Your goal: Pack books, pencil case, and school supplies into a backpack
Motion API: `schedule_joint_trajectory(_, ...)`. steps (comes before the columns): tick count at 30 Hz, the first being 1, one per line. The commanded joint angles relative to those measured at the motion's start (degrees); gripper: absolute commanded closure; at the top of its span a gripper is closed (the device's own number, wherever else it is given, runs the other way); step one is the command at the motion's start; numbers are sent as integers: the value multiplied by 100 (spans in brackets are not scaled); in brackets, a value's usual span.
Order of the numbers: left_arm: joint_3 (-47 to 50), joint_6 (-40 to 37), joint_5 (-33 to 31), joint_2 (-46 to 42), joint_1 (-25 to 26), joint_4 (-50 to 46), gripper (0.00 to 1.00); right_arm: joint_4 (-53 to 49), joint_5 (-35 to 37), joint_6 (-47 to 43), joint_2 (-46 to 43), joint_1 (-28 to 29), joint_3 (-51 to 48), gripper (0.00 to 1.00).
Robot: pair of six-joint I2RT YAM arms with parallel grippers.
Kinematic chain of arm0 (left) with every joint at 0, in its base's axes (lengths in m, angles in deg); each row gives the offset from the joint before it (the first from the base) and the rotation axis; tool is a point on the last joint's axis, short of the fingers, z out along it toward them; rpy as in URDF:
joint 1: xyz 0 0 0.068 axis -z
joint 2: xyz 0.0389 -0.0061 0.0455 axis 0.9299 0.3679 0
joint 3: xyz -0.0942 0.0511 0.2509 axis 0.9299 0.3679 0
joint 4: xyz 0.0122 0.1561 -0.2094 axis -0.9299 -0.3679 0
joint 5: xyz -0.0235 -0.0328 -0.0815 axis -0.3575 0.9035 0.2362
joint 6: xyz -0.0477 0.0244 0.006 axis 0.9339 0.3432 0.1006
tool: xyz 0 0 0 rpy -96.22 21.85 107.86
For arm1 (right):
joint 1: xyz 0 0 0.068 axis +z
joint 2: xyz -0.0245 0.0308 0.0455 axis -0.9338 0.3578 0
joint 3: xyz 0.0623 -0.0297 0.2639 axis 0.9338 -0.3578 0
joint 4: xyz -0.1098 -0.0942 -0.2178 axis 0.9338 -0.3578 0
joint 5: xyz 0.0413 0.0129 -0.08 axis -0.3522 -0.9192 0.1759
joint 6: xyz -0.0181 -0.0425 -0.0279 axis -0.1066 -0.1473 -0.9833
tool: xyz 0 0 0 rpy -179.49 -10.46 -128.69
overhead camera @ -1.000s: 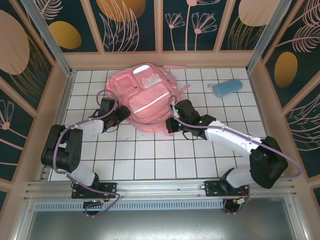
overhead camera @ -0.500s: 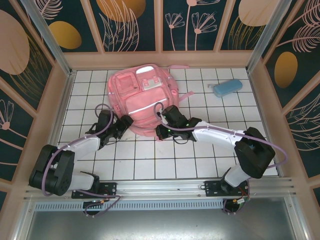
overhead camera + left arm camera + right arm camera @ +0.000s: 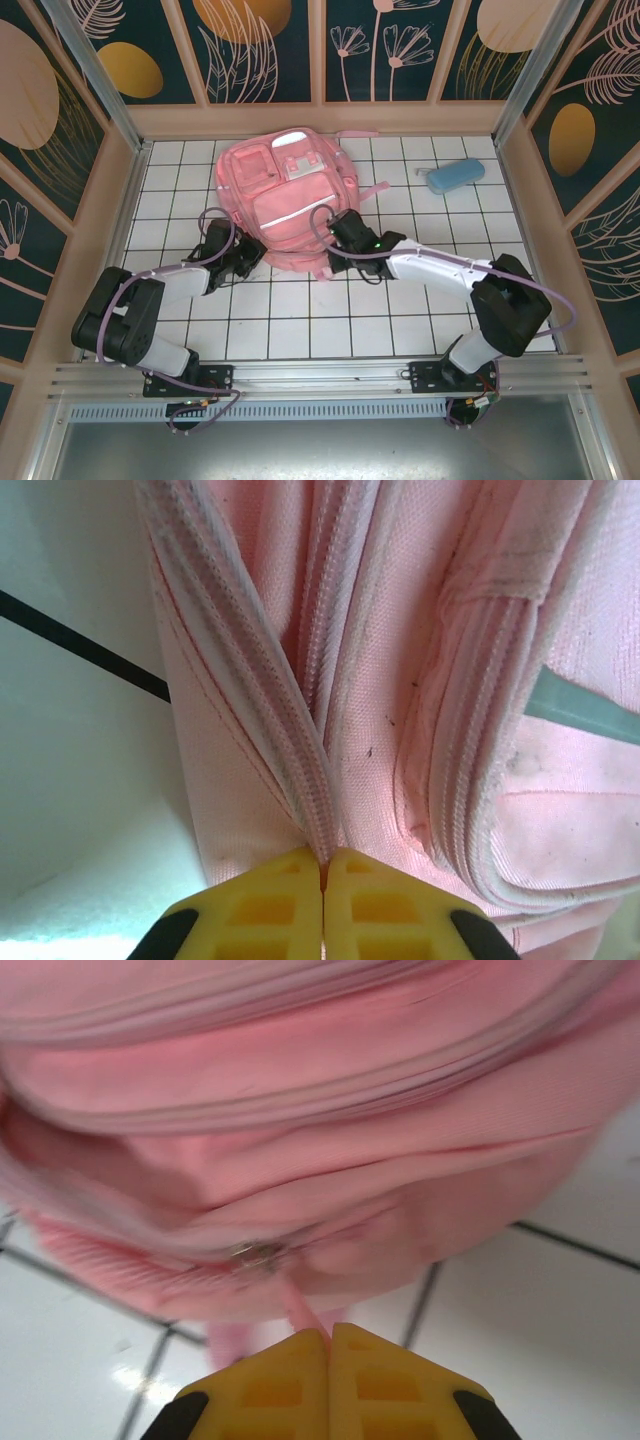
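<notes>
Left jaws are pressed together, pinching a zipper-edged fold of the pink backpack [image 3: 400, 680] right at their tips; right jaws are closed too, on what seems a thin pink pull strip [image 3: 300, 1315] just below the zip slider [image 3: 260, 1253], though blur hides detail; the pencil case [image 3: 455, 176] lies well beyond the right jaws on the worktop [image 3: 300, 310].

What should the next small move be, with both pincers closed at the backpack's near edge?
Probably open the right pincer to let go: it pinches the pink zipper pull by the metal slider, while the left pincer clamps the zipper edge of the backpack, bracing it.
</notes>
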Motion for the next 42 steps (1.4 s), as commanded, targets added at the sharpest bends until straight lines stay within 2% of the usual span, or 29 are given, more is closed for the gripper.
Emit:
schedule_joint_trajectory(1, -120, -239, -672, 73, -47, -190, 95, -102, 827, -392, -211, -565, 6, 100)
schedule_joint_trajectory(6, -125, -435, -808, -27, -139, -404, 97, 288, 752, -503, -46, -1123, 189, 100)
schedule_joint_trajectory(8, -116, -500, -717, -63, -179, -316, 97, 274, 235, -653, 30, -1162, 335, 100)
schedule_joint_trajectory(9, -136, -548, -604, -57, -171, -254, 97, 241, -294, -807, 58, -1165, 372, 100)
schedule_joint_trajectory(10, -174, -589, -490, -25, -178, -240, 96, 214, -961, -971, 68, -1159, 375, 94)
schedule_joint_trajectory(11, -194, -605, -414, -8, -175, -218, 96, 161, -1626, -1073, 87, -1156, 372, 77)
schedule_joint_trajectory(13, -201, -616, -332, 10, -178, -161, 96, 148, -2450, -1073, 166, -1120, 377, 51)
schedule_joint_trajectory(15, -213, -632, -323, 6, -180, -160, 95, 194, -2828, -1037, 257, -1040, 354, 41)
schedule_joint_trajectory(17, -212, -636, -314, -4, -178, -152, 95, 245, -2865, -980, 366, -965, 370, 37)
schedule_joint_trajectory(21, -219, -644, -279, 6, -175, -143, 94, 295, -2972, -918, 653, -900, 496, 36)
schedule_joint_trajectory(23, -208, -636, -270, 5, -178, -139, 94, 285, -2995, -933, 810, -858, 586, 39)
schedule_joint_trajectory(32, -191, -622, -191, 21, -179, -64, 94, 322, -2884, -933, 1123, -738, 817, 59)
schedule_joint_trajectory(36, -194, -614, -173, 14, -176, -55, 94, 297, -2857, -964, 1125, -716, 878, 73)
schedule_joint_trajectory(38, -188, -618, -173, 9, -180, -54, 94, 248, -2839, -1001, 1130, -671, 910, 74)
schedule_joint_trajectory(42, -177, -618, -178, -12, -179, -55, 94, 100, -2791, -1096, 1068, -593, 958, 66)
